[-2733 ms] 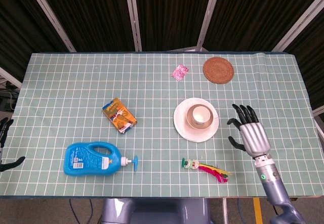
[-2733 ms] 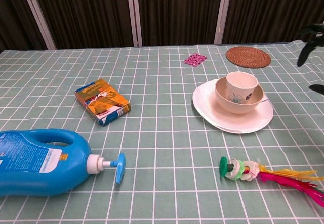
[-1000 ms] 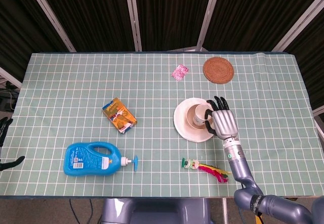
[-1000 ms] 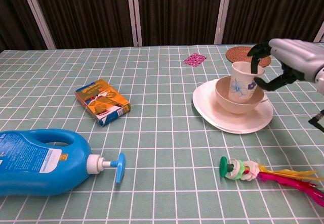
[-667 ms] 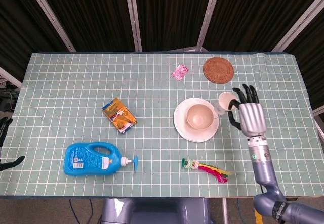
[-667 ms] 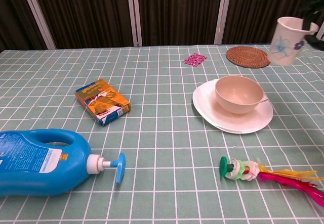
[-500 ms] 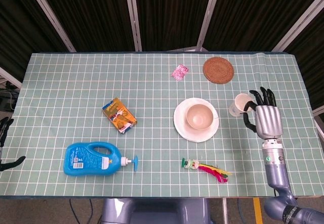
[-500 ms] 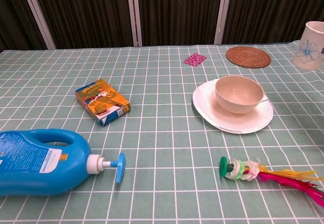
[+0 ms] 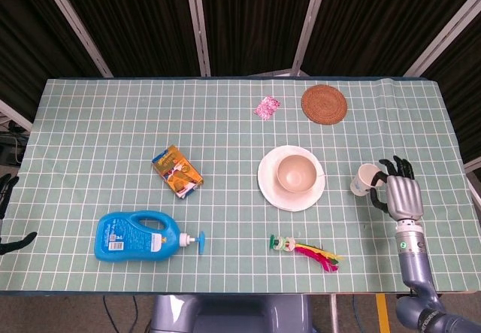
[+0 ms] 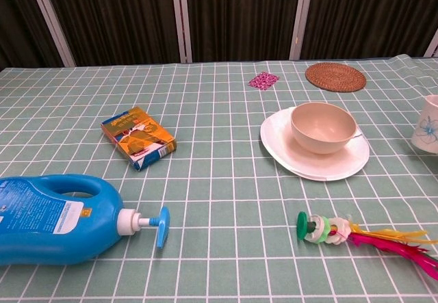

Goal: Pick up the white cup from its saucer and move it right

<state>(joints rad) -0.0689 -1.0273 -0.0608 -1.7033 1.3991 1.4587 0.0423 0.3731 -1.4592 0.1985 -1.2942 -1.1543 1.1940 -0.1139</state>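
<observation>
The right robot hand (image 9: 400,195) is gripping the white paper cup with a blue flower print (image 9: 365,180), its dark fingers (image 9: 382,184) wrapping around the cup's side. The cup is sitting tilted, mouth angled toward the upper right in the head view, well to the right of the round white saucer (image 9: 271,192) and apart from it. In the chest view only the cup's left part (image 10: 428,124) is showing at the right edge of the frame, and whether its base is touching the cloth cannot be told.

A beige round bowl (image 9: 296,174) is resting on the saucer. The left robot hand (image 9: 6,198) is only partly showing at the left edge of the head view, off the desk (image 9: 90,137) with its green checked cloth; it is open.

A blue plastic pump bottle (image 9: 143,235) is lying on its side near the front left. An orange and blue small carton (image 9: 177,171) is lying beyond it. A feathered colourful shuttlecock toy (image 9: 303,249) is lying in front of the saucer. A round woven brown coaster (image 9: 325,104) and a small pink patterned packet (image 9: 267,107) are lying near the far edge.
</observation>
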